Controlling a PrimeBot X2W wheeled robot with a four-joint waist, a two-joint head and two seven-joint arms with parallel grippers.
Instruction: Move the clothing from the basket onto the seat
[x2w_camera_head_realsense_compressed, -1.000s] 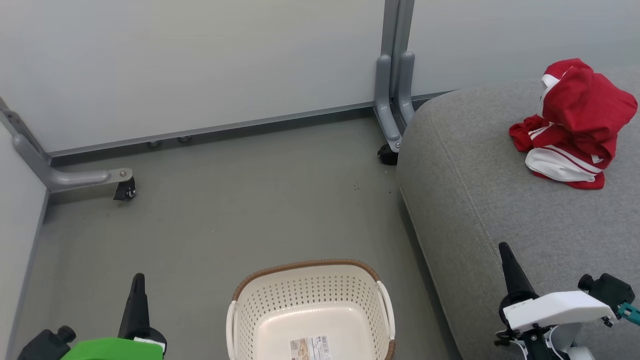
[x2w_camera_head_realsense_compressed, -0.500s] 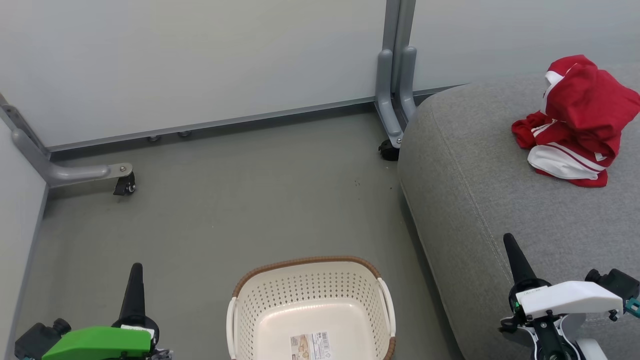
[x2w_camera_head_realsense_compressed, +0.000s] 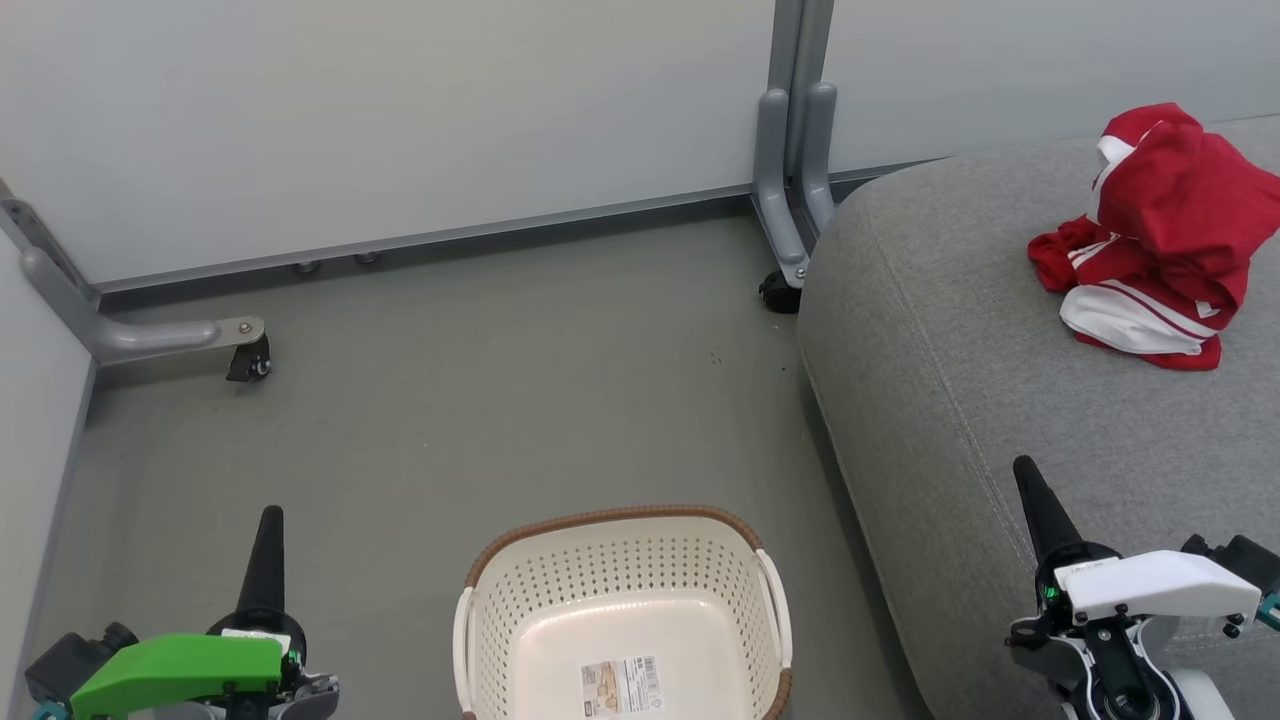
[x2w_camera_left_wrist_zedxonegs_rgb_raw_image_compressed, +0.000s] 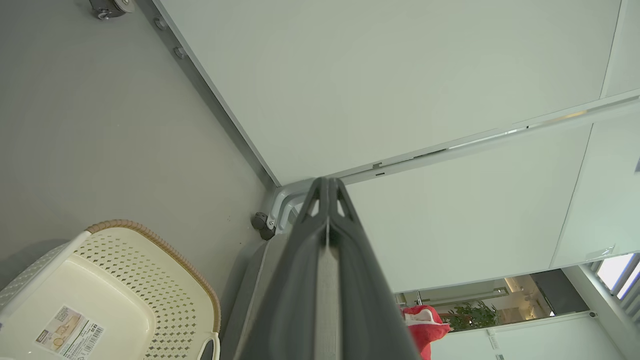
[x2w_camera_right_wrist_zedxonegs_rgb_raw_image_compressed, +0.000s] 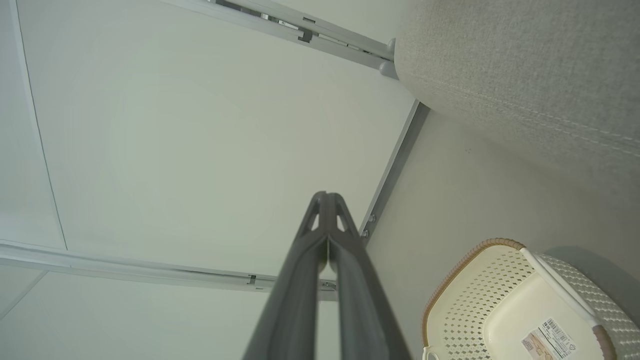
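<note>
Setting: mock domestic corner inside a partitioned test bay. Evidence: grey upholstered seat (x2w_camera_head_realsense_compressed: 1000, 350); laundry basket (x2w_camera_head_realsense_compressed: 620, 520) on the smooth grey floor (x2w_camera_head_realsense_compressed: 500, 400) near its left side; pale partition panels (x2w_camera_head_realsense_compressed: 400, 120) behind and left of the seat, on grey metal feet (x2w_camera_head_realsense_compressed: 775, 200) with black castors (x2w_camera_head_realsense_compressed: 778, 292), one at the seat's far-left corner; green plant (x2w_camera_left_wrist_zedxonegs_rgb_raw_image_compressed: 467, 316) and lit interior beyond the panels.

Perforated plastic basket (x2w_camera_head_realsense_compressed: 625, 590), woven grey cloth seat (x2w_camera_head_realsense_compressed: 1000, 330), soft red clothing (x2w_camera_head_realsense_compressed: 1160, 240)

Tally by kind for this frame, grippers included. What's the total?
Cream-white perforated plastic basket: 1
Grey fabric seat cushion: 1
Heap of red-and-white soft clothing: 1, garments within not separable
Dark two-finger grippers: 2, left gripper, right gripper
Total: 5
</note>
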